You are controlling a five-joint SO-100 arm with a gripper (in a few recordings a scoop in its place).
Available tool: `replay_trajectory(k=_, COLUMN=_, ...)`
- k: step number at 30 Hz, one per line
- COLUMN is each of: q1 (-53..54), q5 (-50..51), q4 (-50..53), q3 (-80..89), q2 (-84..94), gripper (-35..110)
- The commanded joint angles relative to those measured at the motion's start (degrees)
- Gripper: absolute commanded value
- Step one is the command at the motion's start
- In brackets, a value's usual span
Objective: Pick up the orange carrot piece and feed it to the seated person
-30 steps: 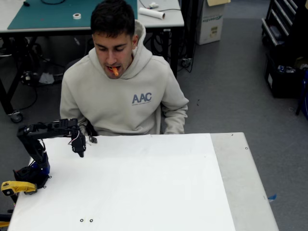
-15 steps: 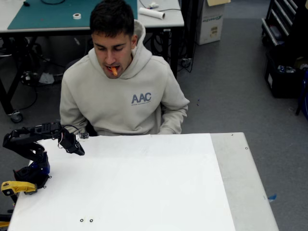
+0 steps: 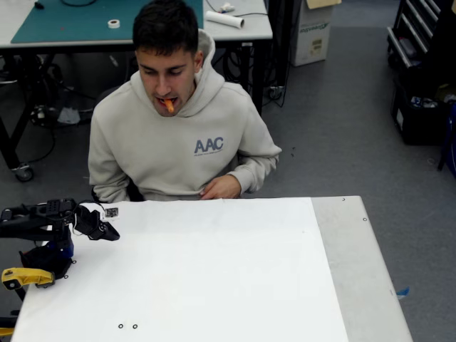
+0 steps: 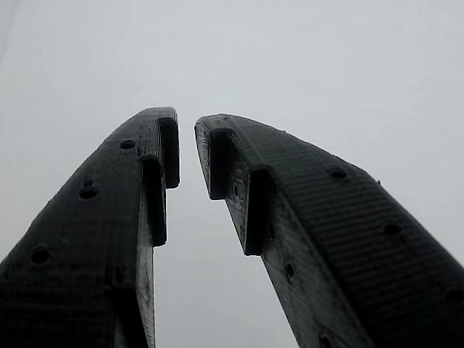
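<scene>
Between the seated person's lips I see the orange carrot piece, partly hidden. My end effector, over the desk near its left edge, holds nothing; tips narrowly apart.

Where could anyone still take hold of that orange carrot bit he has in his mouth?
Only the free end: the orange carrot piece sticks out of the seated person's lips, tilted down toward the table. Best pinched from the front and below, across its thin width. The gripper is low at the table's left edge, empty.
</scene>
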Motion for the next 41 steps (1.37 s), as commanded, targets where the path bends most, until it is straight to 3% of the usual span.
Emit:
replay_trajectory(k=1, q1=0.4, q5=0.4, q4=-0.1, q3=0.7, q2=10.4, gripper=-2)
replay_trajectory(k=41, q1=0.4, q5=0.4, q4=4.2, q3=0.7, q2=13.4, gripper=-2)
